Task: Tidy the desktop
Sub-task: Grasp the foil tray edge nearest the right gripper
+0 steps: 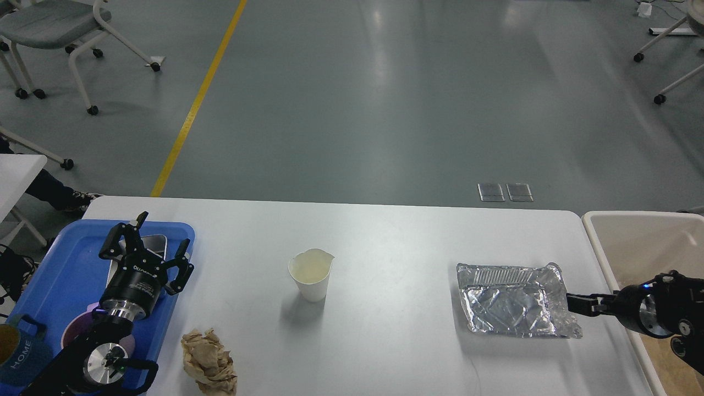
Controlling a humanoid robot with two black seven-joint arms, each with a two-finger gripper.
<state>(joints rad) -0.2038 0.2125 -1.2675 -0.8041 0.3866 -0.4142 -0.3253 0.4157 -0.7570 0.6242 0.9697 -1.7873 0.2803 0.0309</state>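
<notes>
The white desktop (396, 236) carries a white paper cup (311, 281) at its middle, a crumpled brown paper ball (209, 360) at the front left and a crumpled foil tray (514, 300) at the right. My left gripper (153, 247) is open and empty, above the blue tray's right side. My right gripper (573, 303) reaches in from the right, its dark tip at the foil tray's right rim; its fingers cannot be told apart.
A blue plastic tray (52, 275) at the left holds a phone-like slab (157, 242), a purple item (71, 331) and a dark "HOME" mug (19, 352). A cream bin (643, 239) stands beside the table's right edge. Chairs stand on the far floor.
</notes>
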